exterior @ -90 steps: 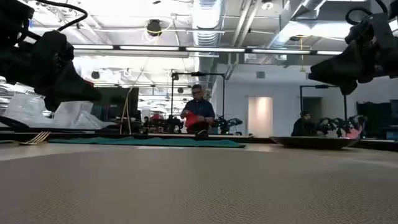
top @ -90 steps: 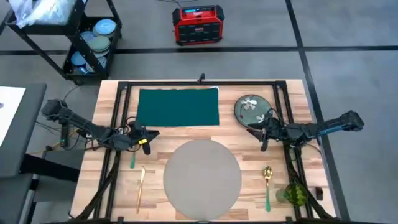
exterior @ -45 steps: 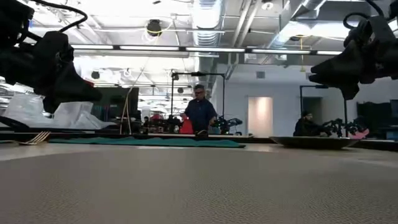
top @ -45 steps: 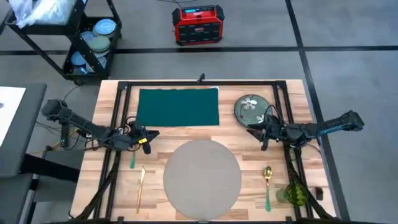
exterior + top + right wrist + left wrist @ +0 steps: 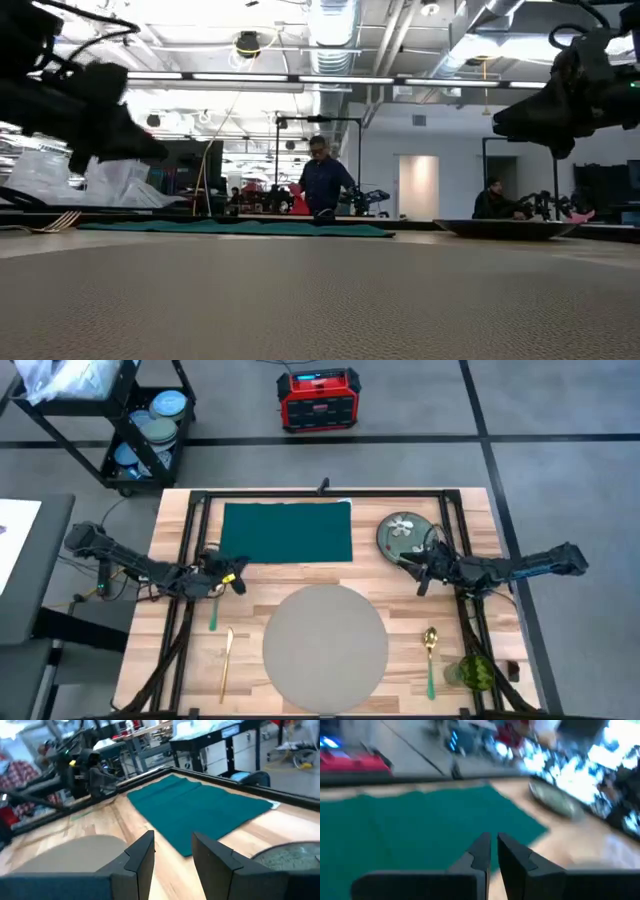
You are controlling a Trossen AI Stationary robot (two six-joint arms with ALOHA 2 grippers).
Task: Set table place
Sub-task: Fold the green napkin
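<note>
Left end effector (image 5: 236,578), seemingly nearly closed, right end effector (image 5: 408,568) open, flanking round woven-textured grey placemat (image 5: 325,646).

Left wrist view was motion-blurred throughout; room beyond table (image 5: 570,840) unreadable. Flowered plate (image 5: 552,800) appeared there only as grey smear. In right wrist view, plate (image 5: 292,855) was cut by picture's edge, placemat (image 5: 65,852) partly hidden behind right gripper (image 5: 172,852). In low view, we saw left gripper (image 5: 110,135) cropped at picture's edge, fingers indistinct. Items on cart (image 5: 150,430) included stacked pale blue dishes. Green object (image 5: 475,672) at table corner stayed unidentifiable.
</note>
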